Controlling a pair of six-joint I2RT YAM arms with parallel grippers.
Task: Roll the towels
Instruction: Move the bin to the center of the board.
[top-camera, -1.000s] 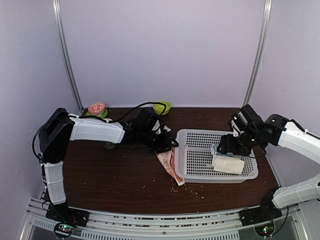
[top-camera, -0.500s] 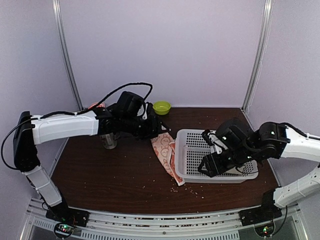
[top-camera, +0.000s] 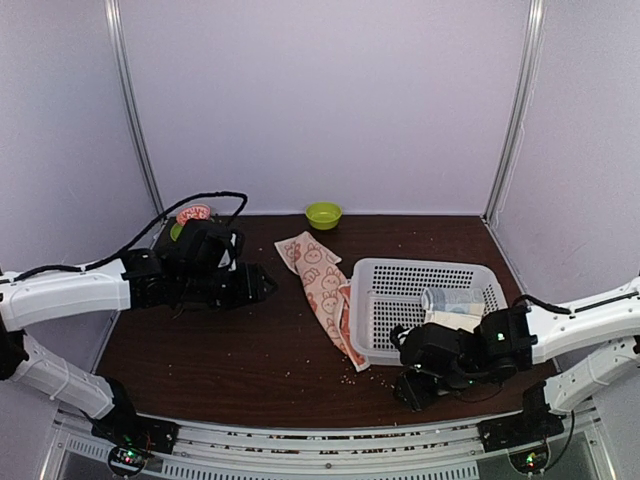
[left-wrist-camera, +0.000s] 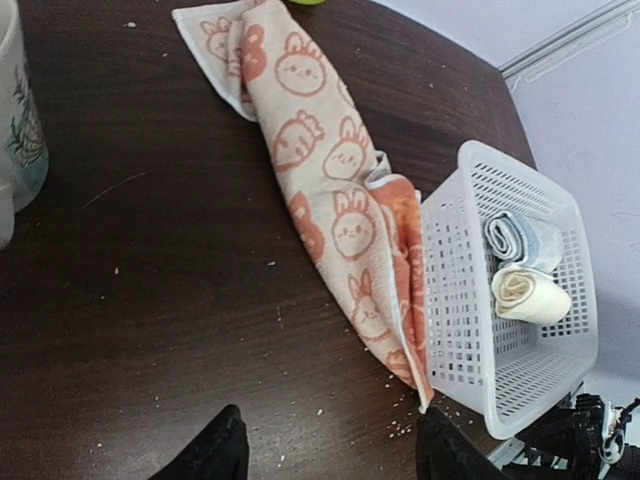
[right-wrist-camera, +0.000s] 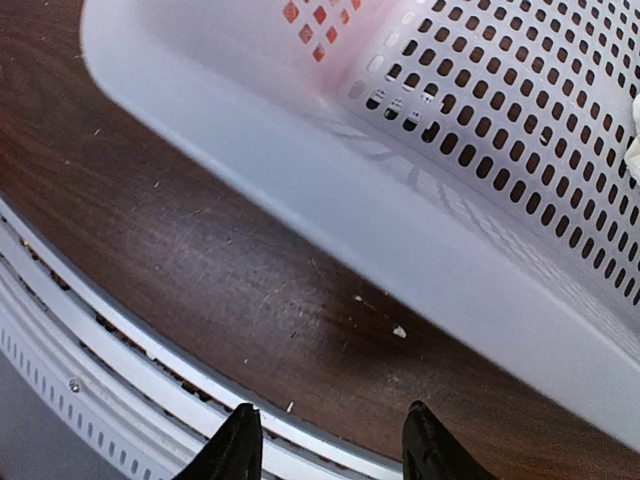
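Lying on the tabletop (top-camera: 220, 350): the rabbit-print towel (top-camera: 322, 285), unrolled and rumpled. It runs from near the green bowl (top-camera: 323, 214) down to the white basket (top-camera: 420, 263), and its near end touches the basket's left wall.
Cream towel (left-wrist-camera: 530, 297): rolled up and sitting inside the basket, just beside a rolled blue-white towel (left-wrist-camera: 520, 240).
Left gripper (left-wrist-camera: 332, 450): from my remote seat I see it released, fingers apart with nothing between them. It hovers over bare wood to the left of the rabbit-print towel.
Right gripper (right-wrist-camera: 330, 420): likewise released and empty. It sits low over the tabletop's near edge, just outside the basket's near wall.
Mug (left-wrist-camera: 15, 120): at the edge of my left wrist view, well apart from the rabbit-print towel.
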